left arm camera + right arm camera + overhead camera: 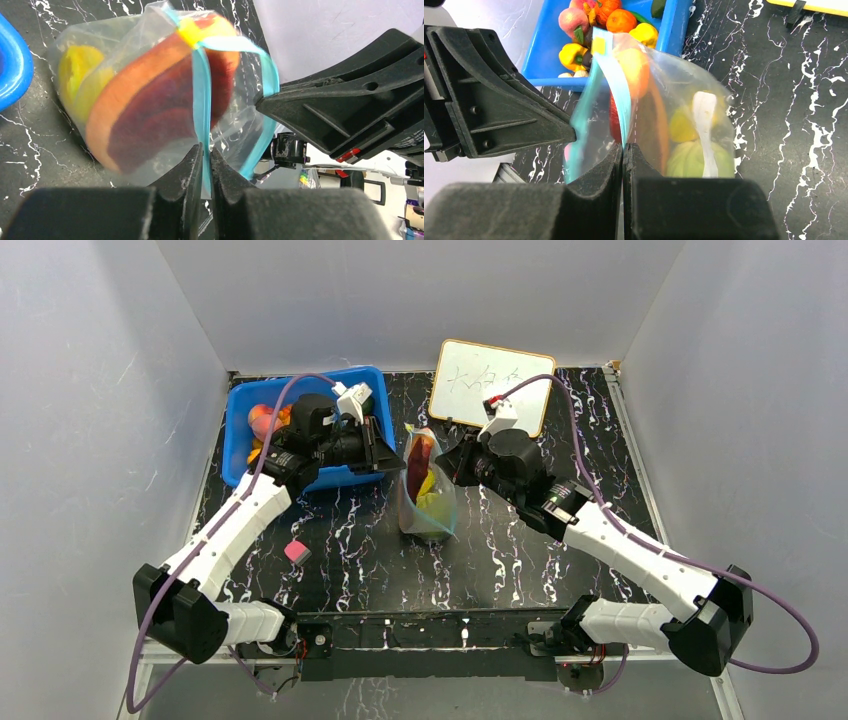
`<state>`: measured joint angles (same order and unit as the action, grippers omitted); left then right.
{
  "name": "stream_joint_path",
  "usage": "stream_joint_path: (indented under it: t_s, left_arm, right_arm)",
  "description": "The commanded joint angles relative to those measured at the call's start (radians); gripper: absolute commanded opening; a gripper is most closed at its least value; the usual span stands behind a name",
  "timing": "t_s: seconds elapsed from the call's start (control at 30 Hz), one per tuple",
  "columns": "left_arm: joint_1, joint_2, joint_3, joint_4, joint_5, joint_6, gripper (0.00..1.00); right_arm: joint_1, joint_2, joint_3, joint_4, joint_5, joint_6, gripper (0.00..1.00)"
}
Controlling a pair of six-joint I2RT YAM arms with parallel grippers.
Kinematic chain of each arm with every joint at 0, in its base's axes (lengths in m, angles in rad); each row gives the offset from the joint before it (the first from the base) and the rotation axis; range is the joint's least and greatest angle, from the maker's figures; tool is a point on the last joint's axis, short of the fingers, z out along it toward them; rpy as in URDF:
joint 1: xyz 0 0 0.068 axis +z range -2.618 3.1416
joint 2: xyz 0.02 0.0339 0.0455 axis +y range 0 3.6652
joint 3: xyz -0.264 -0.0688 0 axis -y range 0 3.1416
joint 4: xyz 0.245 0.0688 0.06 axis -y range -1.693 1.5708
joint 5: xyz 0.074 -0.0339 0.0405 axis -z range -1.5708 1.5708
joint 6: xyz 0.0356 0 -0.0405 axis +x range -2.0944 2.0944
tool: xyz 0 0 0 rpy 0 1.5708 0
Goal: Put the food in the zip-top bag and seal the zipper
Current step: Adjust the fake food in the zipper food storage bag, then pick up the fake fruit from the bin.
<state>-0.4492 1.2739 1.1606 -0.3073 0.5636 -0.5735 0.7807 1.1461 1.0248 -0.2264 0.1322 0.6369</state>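
L tool [206, 156] & R tool [623, 152] each clamped on zipper [201, 95] of bag [429, 508], food [145, 115] inside; blue bin [237, 430] at bag's 10 o'clock.

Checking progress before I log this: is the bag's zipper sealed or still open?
Open: the zipper shows two teal strips bowed apart in both wrist views, not pressed together.

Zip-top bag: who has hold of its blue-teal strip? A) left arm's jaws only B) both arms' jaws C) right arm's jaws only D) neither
B: each wrist view shows its own shut jaws pinching the zipper at the mouth of the zip-top bag.
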Motion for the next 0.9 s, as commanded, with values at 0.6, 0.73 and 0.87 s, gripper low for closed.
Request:
stream_joint_path:
  t_s: [0.6,0.73,0.87]
  left_arm:
    - [0.049,0.003,0.176,-0.246,-0.45,0.218,0.72]
    - [0.122,0.038,0.202,-0.255,-0.454,0.243,0.95]
    - [0.176,0.086,0.235,-0.272,-0.494,0.282,0.95]
  right_arm:
    - [0.001,-0.066,-0.028,0.088,-0.033,-0.051,0.0]
    - [0.0,-0.077,-0.035,0.086,-0.038,-0.057,0.0]
    - [0.001,-0.086,-0.039,0.088,-0.051,-0.061,0.0]
